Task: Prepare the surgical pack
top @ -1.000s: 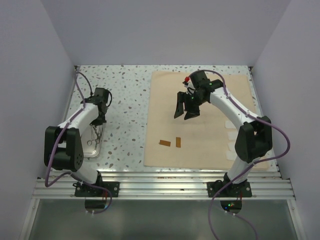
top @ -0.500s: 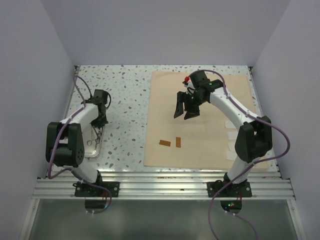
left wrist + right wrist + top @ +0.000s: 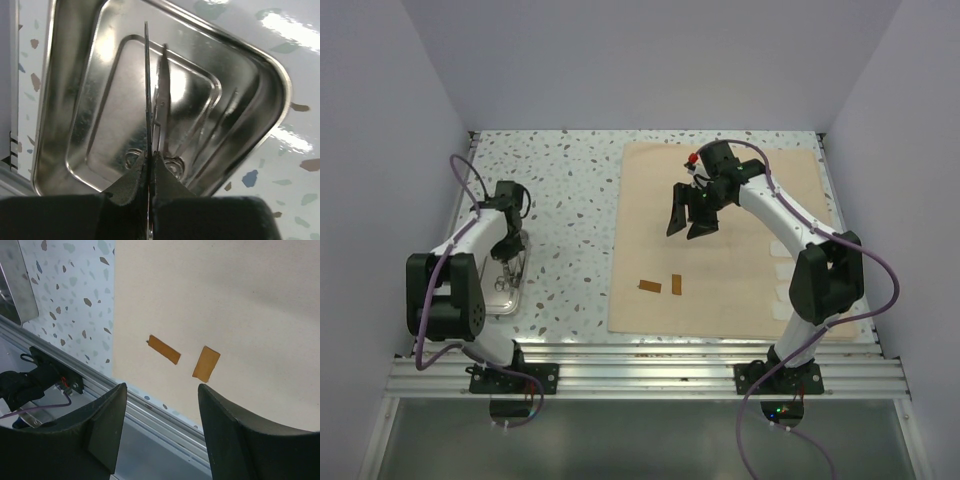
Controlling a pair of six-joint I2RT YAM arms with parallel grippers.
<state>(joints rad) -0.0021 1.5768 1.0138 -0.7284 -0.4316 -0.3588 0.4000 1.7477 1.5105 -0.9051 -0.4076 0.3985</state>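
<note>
Top external view first: the speckled table (image 3: 560,200) takes up the middle of the frame, and the big tan cloth (image 3: 740,280) lies flat on its right half. The right gripper (image 3: 686,232) hangs over the upper middle of the cloth. Its jaws are spread wide with nothing between them, and the right wrist view shows the cloth and two brown strips below.

The left gripper (image 3: 510,258) is at the left of the frame, right over the steel tray (image 3: 492,308). That tray sits on bare table at lower left, well apart from the cloth.

In the left wrist view the left gripper's fingers (image 3: 132,182) are pinched tight on a thin metal instrument (image 3: 148,90). It's seen edge-on, running up the middle of the frame, and I can't tell if it touches the tray. Ring handles (image 3: 172,164) of other instruments show on the tray floor.

White gauze pads (image 3: 781,271) line the cloth's right edge. Two brown strips (image 3: 649,286) sit near each other, not touching, at its lower left.
</note>
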